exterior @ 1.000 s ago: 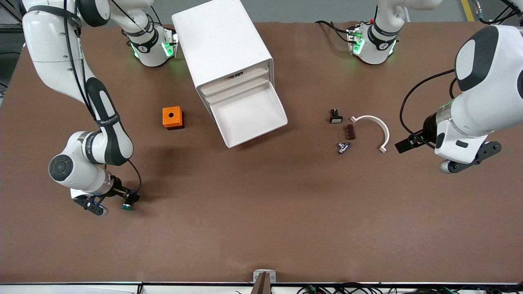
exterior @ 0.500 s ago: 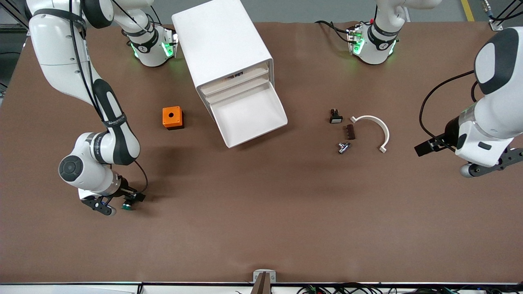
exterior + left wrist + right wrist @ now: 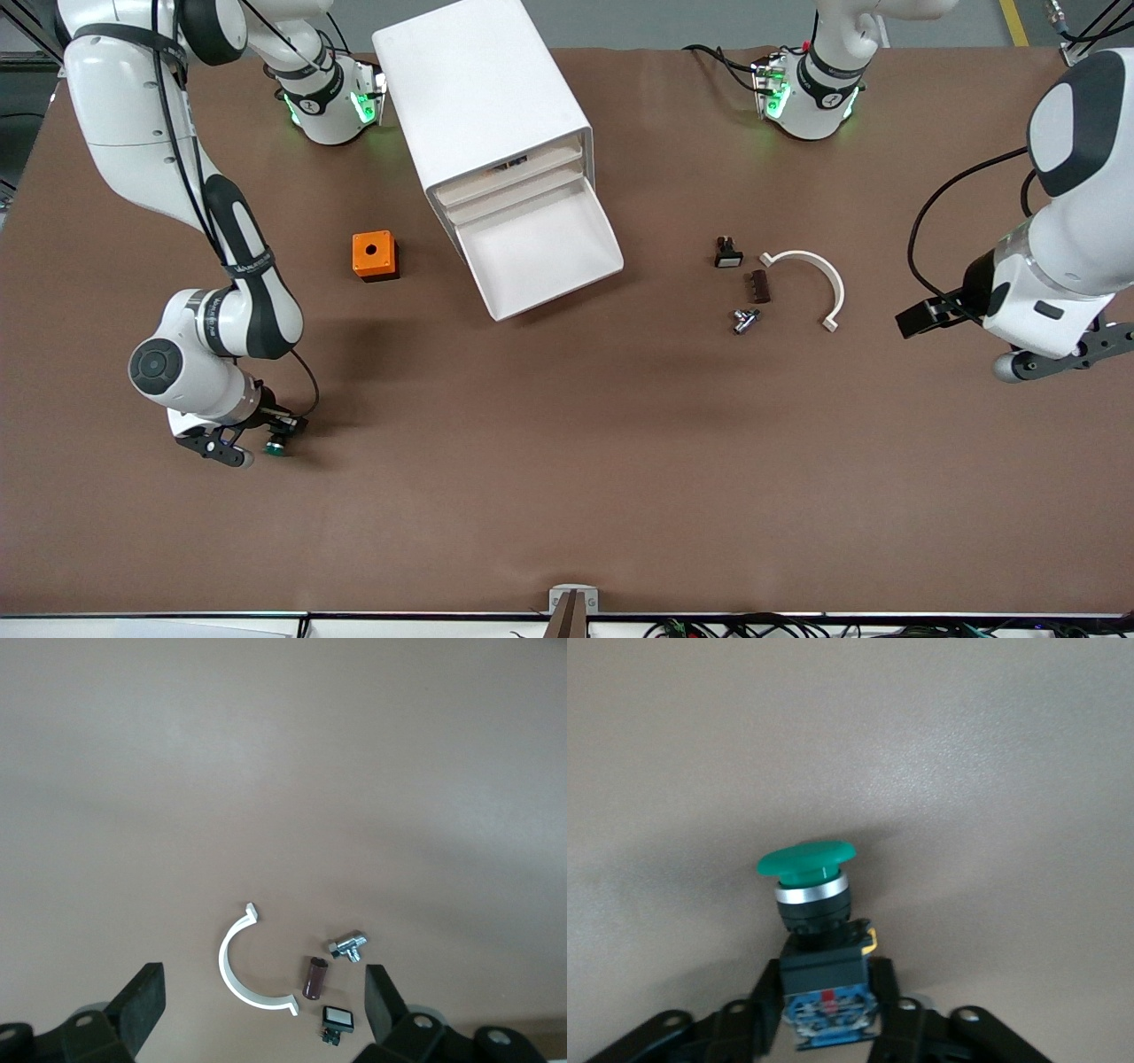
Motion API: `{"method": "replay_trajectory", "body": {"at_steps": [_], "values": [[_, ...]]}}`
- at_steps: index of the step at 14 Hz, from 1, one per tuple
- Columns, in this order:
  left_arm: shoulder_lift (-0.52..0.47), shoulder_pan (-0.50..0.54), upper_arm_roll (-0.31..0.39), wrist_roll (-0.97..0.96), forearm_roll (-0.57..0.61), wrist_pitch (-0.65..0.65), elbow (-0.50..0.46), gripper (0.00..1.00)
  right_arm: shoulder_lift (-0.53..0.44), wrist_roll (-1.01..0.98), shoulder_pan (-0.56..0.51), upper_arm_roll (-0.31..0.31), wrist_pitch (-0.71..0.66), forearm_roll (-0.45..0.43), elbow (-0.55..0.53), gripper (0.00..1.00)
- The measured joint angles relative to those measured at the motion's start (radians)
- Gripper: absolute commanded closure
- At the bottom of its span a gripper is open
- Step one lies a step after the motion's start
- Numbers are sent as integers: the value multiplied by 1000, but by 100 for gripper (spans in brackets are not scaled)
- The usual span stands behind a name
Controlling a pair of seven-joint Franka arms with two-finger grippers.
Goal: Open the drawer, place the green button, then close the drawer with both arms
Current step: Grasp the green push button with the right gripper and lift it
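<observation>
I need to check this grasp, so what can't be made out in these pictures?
- Right wrist view: the button's far side is turned away from the camera.
- Front view: the right claw covers the button's body; only the green cap shows.
- Front view: the cabinet's upper drawers are shut, contents hidden.

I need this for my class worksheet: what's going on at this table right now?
The right hand is shut on the green button, low at the table near the right arm's end. The drawer of the white cabinet already stands pulled out and looks empty. The left hand waits open at the left arm's end, near a few small parts.
</observation>
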Motion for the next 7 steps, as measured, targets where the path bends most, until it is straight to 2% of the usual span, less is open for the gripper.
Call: {"method": "replay_trajectory", "body": {"at_steps": [4, 7], "values": [[-2, -3, -65, 0, 0, 0, 6, 1, -2, 5, 0, 0, -22, 0, 9, 100], [-9, -3, -89, 0, 1, 0, 9, 1, -48, 75, 6, 3, -174, 1, 35, 100]]}}
